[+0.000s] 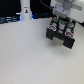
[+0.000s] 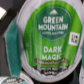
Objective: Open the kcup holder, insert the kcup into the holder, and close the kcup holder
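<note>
Here, one arm, one gripper (image 1: 61,26), reaching down from the upper part of the exterior view on that view's right, directly over one black kcup holder (image 1: 62,37) standing on the pale table (image 1: 30,57). Fingertips down among the top of the black unit, touching or just above it; impossible to tell which from so soft a picture. Fingers apart, a kcup held between them, the tips blurring into the dark box. Drawer fronts and their handles not countable at this size. Farther back, toward the exterior view's left, one white bottle-shaped thing (image 1: 25,11) with a small dark mark, upright, well apart from the holder.

Close up in the wrist view, one kcup (image 2: 54,39), filling most of the picture: round green lid with a whitish rim, printed "Green Mountain" and "Dark Magic", with a small square code near one edge. Held between the gripper's fingertips. Teal fingertips on both sides of it, partly cut off. Left fingertip clearly separable in this view.
</note>
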You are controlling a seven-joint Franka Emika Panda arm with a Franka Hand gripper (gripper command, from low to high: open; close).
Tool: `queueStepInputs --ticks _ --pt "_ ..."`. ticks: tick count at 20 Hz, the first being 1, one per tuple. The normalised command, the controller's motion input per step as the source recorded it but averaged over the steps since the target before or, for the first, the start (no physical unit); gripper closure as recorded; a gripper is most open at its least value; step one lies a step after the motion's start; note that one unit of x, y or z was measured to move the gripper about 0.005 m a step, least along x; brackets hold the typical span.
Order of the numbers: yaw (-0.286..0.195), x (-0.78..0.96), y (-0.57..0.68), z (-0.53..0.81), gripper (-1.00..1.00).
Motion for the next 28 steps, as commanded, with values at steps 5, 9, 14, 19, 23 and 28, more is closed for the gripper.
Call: queueStepInputs --ticks 5,9,14,19,23,28 --pt "0.068 0.11 0.08 0.24 -1.0" --pt "0.079 0.21 -0.07 0.35 -1.0" --pt "0.052 0.45 -0.36 0.46 -1.0" --pt "0.034 0.56 -0.44 0.4 -1.0" --pt "0.025 0.63 -0.48 0.25 -1.0" --pt "0.008 0.72 -0.44 0.2 -1.0"
